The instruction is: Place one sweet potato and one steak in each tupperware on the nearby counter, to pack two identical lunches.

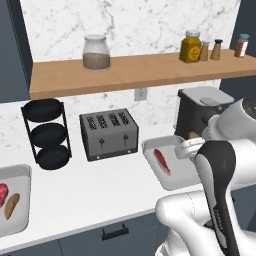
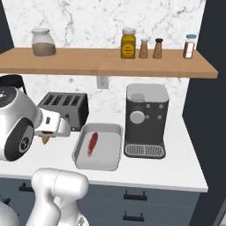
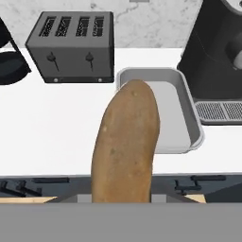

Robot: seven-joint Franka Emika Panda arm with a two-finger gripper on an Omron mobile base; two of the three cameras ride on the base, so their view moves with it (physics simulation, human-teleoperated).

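My gripper point(image 2: 47, 133) is shut on a sweet potato point(image 3: 126, 142), whose orange-brown tip point(image 2: 45, 140) pokes out below the hand. It hangs above the counter point(image 1: 100, 195), just left of the right tupperware point(image 2: 114, 152), which holds one red steak point(image 2: 92, 144). In the left base view that tupperware point(image 1: 175, 182) and its steak point(image 1: 161, 161) lie beside my arm. The hand view has the potato in front of this tupperware point(image 3: 189, 118), covering its left part. A second tupperware point(image 1: 20, 175) at the far left holds a steak point(image 1: 2, 192) and a sweet potato point(image 1: 11, 206).
A grey toaster point(image 1: 108, 133) stands behind the open counter middle. A black coffee machine point(image 2: 145, 119) sits right of the near tupperware. A black tiered rack point(image 1: 46, 134) stands at the back left. A wooden shelf point(image 1: 130, 70) with jars runs overhead.
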